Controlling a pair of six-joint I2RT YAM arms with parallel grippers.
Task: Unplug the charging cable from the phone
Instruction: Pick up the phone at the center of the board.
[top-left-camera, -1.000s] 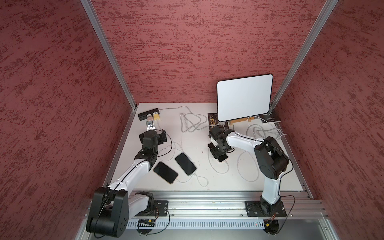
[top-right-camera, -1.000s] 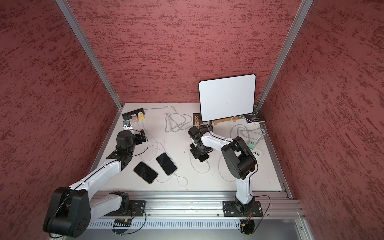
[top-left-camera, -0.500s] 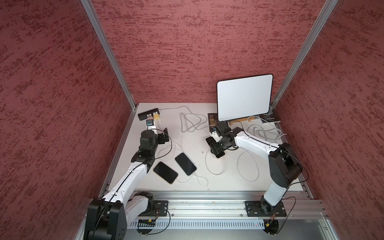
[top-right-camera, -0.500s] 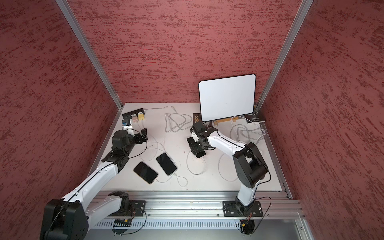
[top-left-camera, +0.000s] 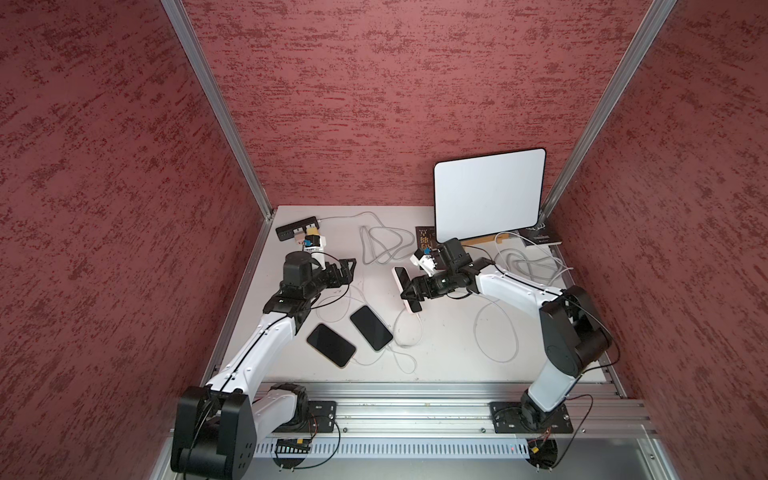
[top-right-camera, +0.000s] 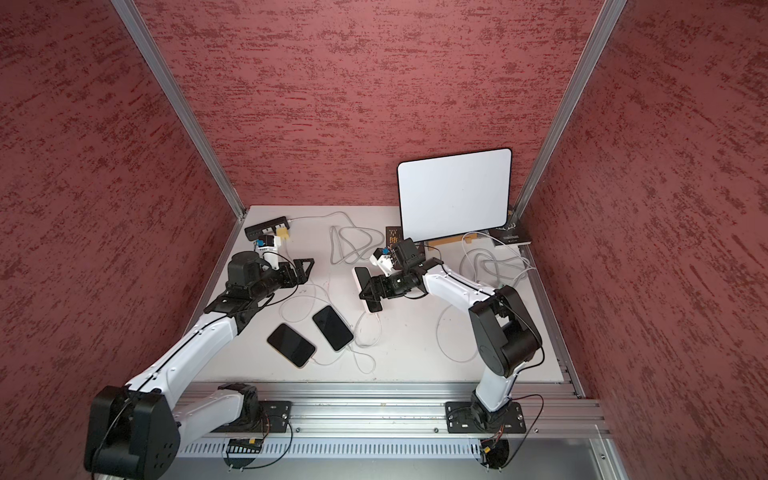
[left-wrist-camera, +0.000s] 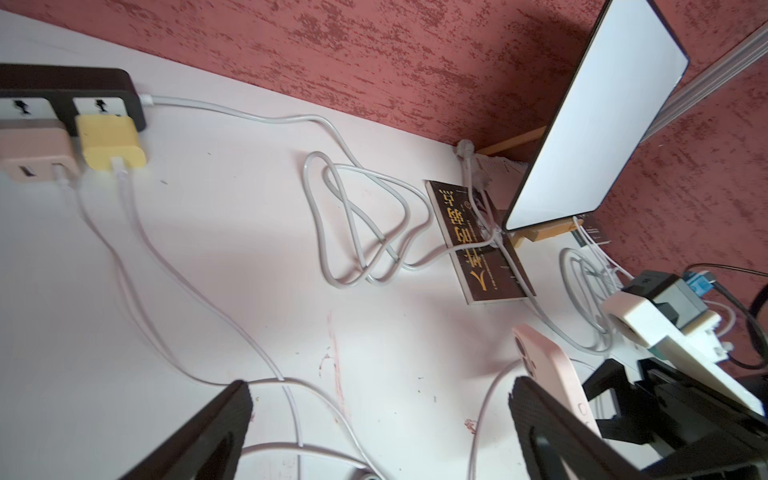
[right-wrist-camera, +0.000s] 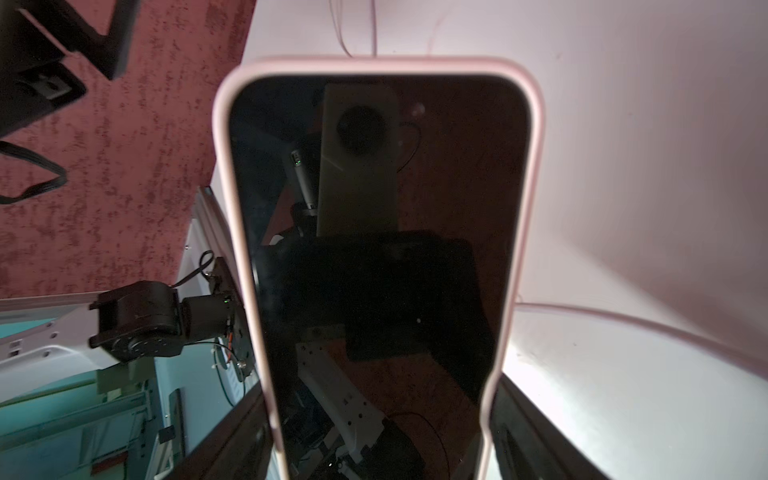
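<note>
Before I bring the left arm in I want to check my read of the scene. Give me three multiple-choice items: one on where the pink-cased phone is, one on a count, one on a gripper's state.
1. Where is the pink-cased phone?
A) gripped by the right gripper
B) lying flat, untouched
C) propped against the tablet

2. How many dark phones lie flat on the table?
A) one
B) two
C) four

3. How is the left gripper?
A) shut on a cable
B) shut on a phone
C) open, gripping nothing

Answers:
1 A: the right wrist view shows the jaws on both of its long sides.
2 B: in a top view, two dark phones lie side by side.
3 C: the left wrist view shows its jaws wide apart.
</note>
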